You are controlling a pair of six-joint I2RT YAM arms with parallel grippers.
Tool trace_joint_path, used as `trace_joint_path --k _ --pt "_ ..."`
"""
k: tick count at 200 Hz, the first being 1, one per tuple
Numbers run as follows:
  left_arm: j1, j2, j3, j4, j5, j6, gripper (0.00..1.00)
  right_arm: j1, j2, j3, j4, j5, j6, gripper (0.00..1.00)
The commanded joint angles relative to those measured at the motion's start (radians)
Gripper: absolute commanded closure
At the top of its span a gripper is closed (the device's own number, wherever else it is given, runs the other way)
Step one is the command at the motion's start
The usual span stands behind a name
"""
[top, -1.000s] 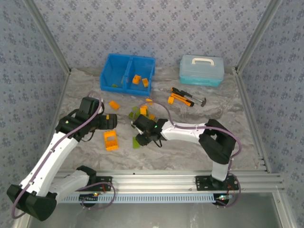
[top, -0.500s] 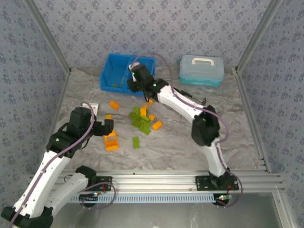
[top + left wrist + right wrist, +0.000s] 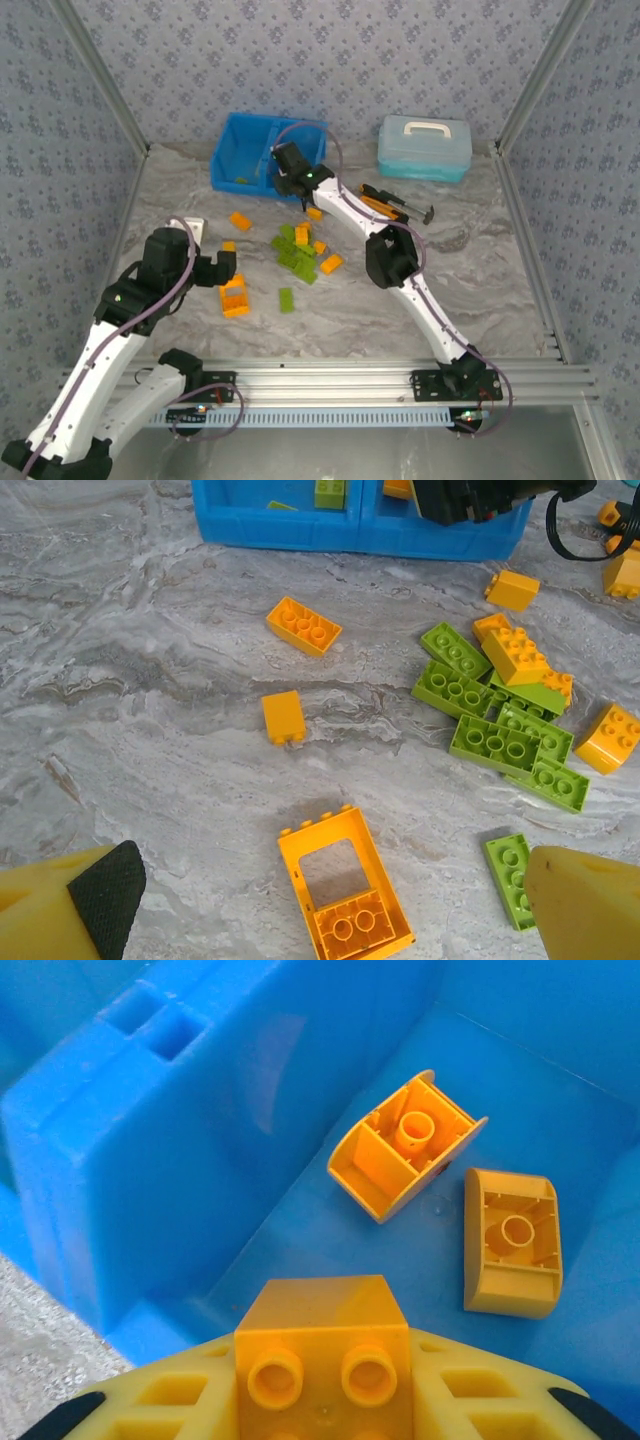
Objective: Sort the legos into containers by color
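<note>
My right gripper (image 3: 322,1400) is shut on a small orange lego (image 3: 322,1355) and hangs over the right compartment of the blue bin (image 3: 150,1140). Two orange legos (image 3: 405,1145) lie on that compartment's floor. From above, the right gripper (image 3: 290,170) sits at the bin's (image 3: 228,122) divider. A green lego (image 3: 330,492) lies in the left compartment. My left gripper (image 3: 330,895) stands open above the large orange block (image 3: 345,920), not touching it. A pile of green and orange legos (image 3: 300,250) lies mid-table, and the left gripper (image 3: 222,268) is to its left.
A pale blue lidded case (image 3: 424,147) stands at the back right, with orange-and-black hand tools (image 3: 385,205) in front of it. A single green lego (image 3: 286,299) lies near the block. Metal frame posts bound the table's sides.
The right arm swung from the table's middle up to the blue bin with the orange lego. The left arm drew back slightly towards the near left.
</note>
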Motion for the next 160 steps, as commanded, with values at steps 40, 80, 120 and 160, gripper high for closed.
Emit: trace_joint_path --k 40,80,120,160 --pt "0.006 0.006 -0.014 0.021 0.004 0.02 0.01 0.005 -0.037 0.113 -0.082 -0.035 -0.035 0.29" --pt "0.006 0.011 -0.015 0.018 0.01 0.018 0.01 0.02 -0.3 -0.08 -0.137 -0.003 -0.001 0.3" --pt "0.006 0.008 -0.015 0.024 0.023 0.023 0.01 0.014 -0.782 -0.803 0.185 0.123 0.107 0.27" --pt "0.01 0.011 -0.018 0.038 0.07 0.029 0.01 -0.098 -0.916 -1.133 0.208 0.174 0.368 0.18"
